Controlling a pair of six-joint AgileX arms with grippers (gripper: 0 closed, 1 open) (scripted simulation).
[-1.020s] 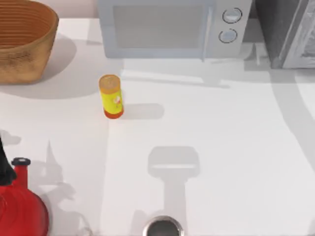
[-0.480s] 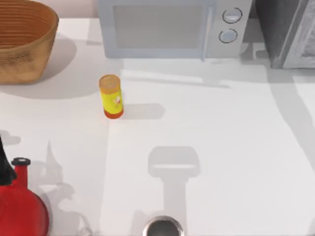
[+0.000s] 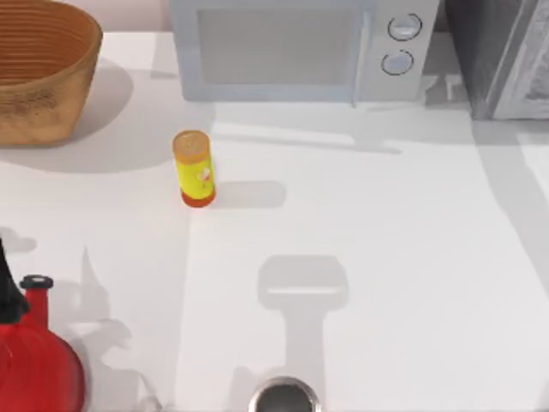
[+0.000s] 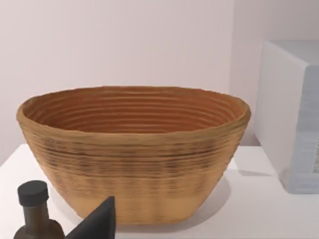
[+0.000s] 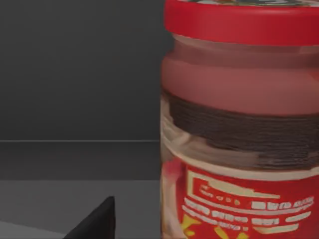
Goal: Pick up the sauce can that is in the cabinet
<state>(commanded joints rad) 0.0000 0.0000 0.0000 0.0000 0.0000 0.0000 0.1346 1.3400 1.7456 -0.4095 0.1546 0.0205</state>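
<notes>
The sauce can (image 5: 239,124) stands upright very close in the right wrist view. It has a red rim, a dark band and a red label, with dark grey cabinet walls behind it. A dark tip of my right gripper (image 5: 94,223) shows just beside the can, apart from it. In the top view the cabinet (image 3: 489,51) sits at the back right, its lighter framed door (image 3: 532,69) swung out. A dark part of my left gripper (image 4: 97,224) shows in the left wrist view, facing the woven basket (image 4: 134,149).
A yellow tube with orange ends (image 3: 194,168) stands left of centre. The pale microwave (image 3: 292,47) is at the back, the basket (image 3: 43,69) at the back left, a red kettle (image 3: 34,360) at the front left. A round metal piece (image 3: 283,397) sits at the front edge.
The shadow beside the cabinet at the back right has shifted a little. Nothing on the table has moved.
</notes>
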